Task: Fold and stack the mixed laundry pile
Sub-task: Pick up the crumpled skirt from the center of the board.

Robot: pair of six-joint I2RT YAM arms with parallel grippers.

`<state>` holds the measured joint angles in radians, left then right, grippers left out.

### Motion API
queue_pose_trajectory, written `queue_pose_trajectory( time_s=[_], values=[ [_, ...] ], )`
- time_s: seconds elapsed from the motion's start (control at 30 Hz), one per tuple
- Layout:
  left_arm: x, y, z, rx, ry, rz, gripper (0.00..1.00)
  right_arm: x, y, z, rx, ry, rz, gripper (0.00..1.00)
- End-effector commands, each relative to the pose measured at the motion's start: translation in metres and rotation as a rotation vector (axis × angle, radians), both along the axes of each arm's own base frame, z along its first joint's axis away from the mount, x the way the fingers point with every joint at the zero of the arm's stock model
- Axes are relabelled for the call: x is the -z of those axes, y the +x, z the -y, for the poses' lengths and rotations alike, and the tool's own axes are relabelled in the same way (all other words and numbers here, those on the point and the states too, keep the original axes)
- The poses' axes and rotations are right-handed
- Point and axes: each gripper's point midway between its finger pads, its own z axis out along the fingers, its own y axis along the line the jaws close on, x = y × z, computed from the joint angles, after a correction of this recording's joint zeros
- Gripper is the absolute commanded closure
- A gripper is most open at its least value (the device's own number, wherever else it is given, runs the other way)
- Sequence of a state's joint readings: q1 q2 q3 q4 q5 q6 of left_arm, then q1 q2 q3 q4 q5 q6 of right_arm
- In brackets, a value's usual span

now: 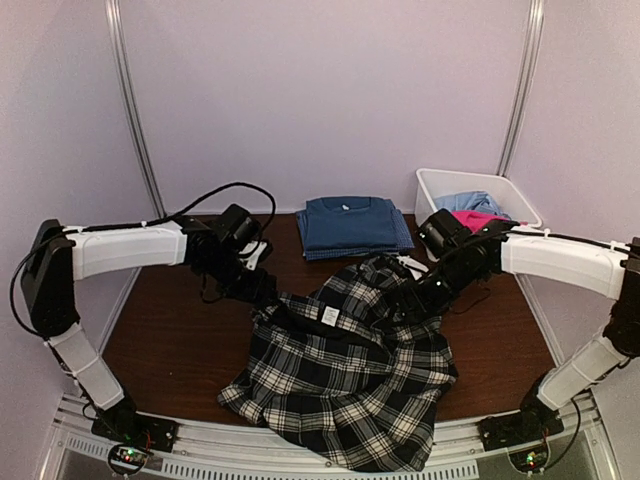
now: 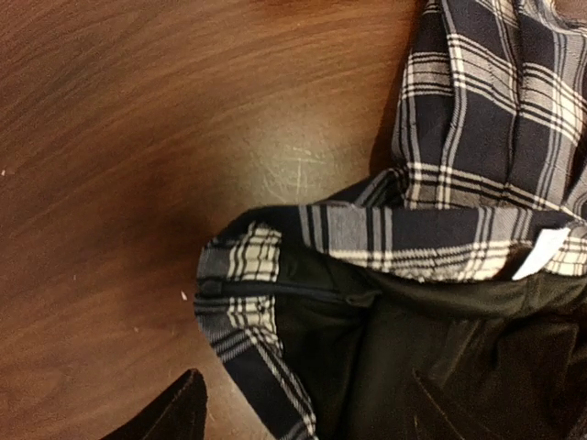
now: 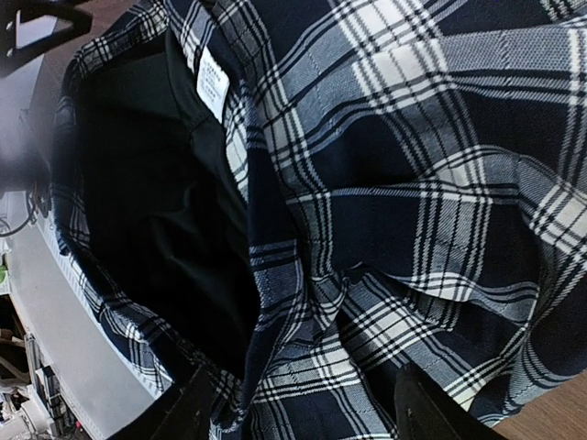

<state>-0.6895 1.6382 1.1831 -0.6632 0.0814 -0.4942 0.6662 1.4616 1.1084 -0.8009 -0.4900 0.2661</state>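
The black-and-white plaid skirt [image 1: 340,380] lies spread and rumpled mid-table, its black lining and white label [image 1: 330,315] facing up. My left gripper [image 1: 262,288] is at its upper left edge. In the left wrist view the plaid band with a zipper [image 2: 275,284] lies between the wide-apart fingers of the open gripper [image 2: 307,412]. My right gripper [image 1: 418,298] is at the upper right edge. It stands open [image 3: 307,412], with plaid folds [image 3: 413,183] between its fingers. A folded dark blue T-shirt [image 1: 350,222] lies at the back centre.
A white bin [image 1: 432,185] at the back right holds a pale blue piece [image 1: 468,201] and a bright pink piece [image 1: 478,217]. Bare brown tabletop [image 1: 170,340] shows to the left of the skirt. The skirt's hem hangs over the front rail [image 1: 300,440].
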Motion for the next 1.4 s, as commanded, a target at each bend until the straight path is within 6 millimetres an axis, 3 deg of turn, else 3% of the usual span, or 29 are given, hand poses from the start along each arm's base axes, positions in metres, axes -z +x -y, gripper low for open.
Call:
queue_pose_trajectory(
  time_s=[0.0,0.2,0.5,0.6,0.7,0.8,0.9,1.0,1.07,1.23,1.37],
  values=[
    [0.014,0.02,0.004,0.121,0.062,0.001,0.25,0.015,-0.021,-0.002,-0.024,-0.041,-0.065,0.29],
    [0.04,0.038,-0.01,0.083,0.06,-0.085,0.25,0.019,-0.033,-0.013,-0.036,-0.032,-0.111,0.25],
    [0.076,0.038,-0.011,0.141,0.117,-0.169,0.29,0.051,-0.054,-0.011,-0.077,-0.158,-0.166,0.26],
    [0.082,0.034,-0.008,0.154,0.102,-0.191,0.38,0.058,-0.062,-0.006,-0.088,-0.2,-0.185,0.34],
    [0.089,0.029,-0.009,0.16,0.103,-0.206,0.41,0.063,-0.071,-0.002,-0.108,-0.228,-0.202,0.39],
    [0.094,0.027,-0.005,0.175,0.076,-0.211,0.44,0.07,-0.08,0.004,-0.121,-0.247,-0.221,0.5],
    [0.092,0.031,-0.003,0.185,0.081,-0.197,0.56,0.079,-0.087,0.016,-0.129,-0.29,-0.24,0.63],
    [0.077,0.044,-0.007,0.165,0.101,-0.135,0.73,0.08,-0.089,0.028,-0.134,-0.339,-0.228,0.78],
    [0.06,0.056,-0.014,0.125,0.1,-0.082,0.97,0.076,-0.086,0.034,-0.126,-0.368,-0.206,0.86],
    [-0.009,0.09,-0.054,-0.035,0.118,0.089,1.0,0.045,-0.064,0.049,-0.091,-0.434,-0.103,0.97],
    [-0.089,0.108,-0.078,-0.111,0.133,0.265,1.0,-0.012,-0.022,0.061,-0.014,-0.474,0.06,1.0]
  ],
)
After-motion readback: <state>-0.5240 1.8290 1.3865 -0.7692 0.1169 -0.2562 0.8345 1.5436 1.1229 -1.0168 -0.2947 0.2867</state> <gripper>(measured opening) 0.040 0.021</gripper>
